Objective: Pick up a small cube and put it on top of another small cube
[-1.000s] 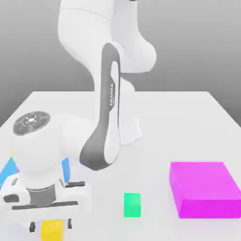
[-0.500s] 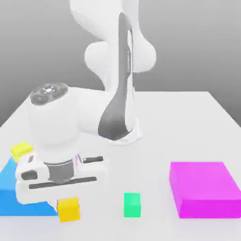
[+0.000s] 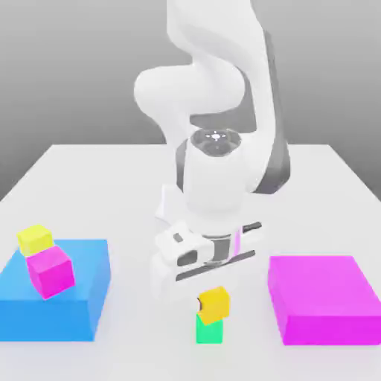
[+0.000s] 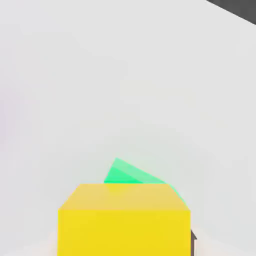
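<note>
In the exterior view, my gripper [image 3: 213,306] is above the green cube [image 3: 209,333], and I take my fingers to be closed on the golden cube [image 3: 214,305]. That cube sits over the green cube, overlapping part of its top to the eye; whether they touch I can't tell. The magenta block [image 3: 321,294] lies to the exterior view's right of the green cube, the blue block [image 3: 83,268] to its left.

In the hand view, the green cube peeks out beyond my golden one, its edges turned at an angle to mine. The green cube lies beneath my grip, so I'd judge centring matters most before lowering and letting go.
</note>
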`<state>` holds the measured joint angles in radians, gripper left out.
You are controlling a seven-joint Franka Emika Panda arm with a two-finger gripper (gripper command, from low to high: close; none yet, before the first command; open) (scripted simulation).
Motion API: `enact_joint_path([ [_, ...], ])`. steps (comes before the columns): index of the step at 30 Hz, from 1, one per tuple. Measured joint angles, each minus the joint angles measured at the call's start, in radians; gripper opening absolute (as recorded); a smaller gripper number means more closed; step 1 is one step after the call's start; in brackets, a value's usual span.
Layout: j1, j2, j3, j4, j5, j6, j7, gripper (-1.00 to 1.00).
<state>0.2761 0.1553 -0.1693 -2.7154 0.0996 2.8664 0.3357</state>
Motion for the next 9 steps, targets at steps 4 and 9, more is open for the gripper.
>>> enact_joint_path([
  [4, -0.002, 0.007, 0.0, 0.0, 0.005, 0.008, -0.003, 1.0],
  [9, -0.008, -0.15, -0.02, -0.011, -0.094, -0.135, 0.068, 1.0],
])
